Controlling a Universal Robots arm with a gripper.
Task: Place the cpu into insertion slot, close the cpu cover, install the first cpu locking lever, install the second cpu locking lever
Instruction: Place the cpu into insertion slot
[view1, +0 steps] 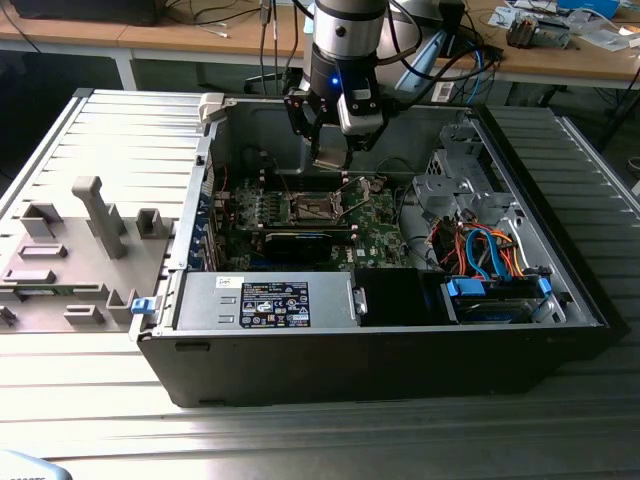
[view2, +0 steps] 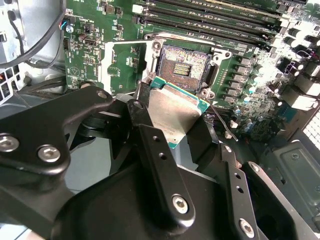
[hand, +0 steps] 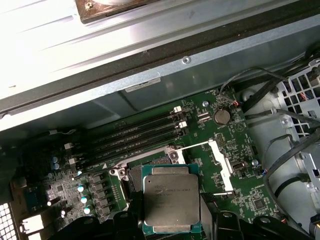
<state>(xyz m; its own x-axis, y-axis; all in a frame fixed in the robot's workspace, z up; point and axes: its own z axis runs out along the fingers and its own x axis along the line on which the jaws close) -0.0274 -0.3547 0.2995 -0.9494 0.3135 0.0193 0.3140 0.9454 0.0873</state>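
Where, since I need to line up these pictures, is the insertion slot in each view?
Exterior view: the insertion slot, on the motherboard, under the pincer.
Second wrist view: the slot, a dark square beyond the held cpu.
First wrist view: the slot, mostly covered by the cpu.
Shared landmark: the long memory slots alongside.

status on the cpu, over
hand shut on cpu, held above insertion slot, not seated. cpu cover open. slot bare.
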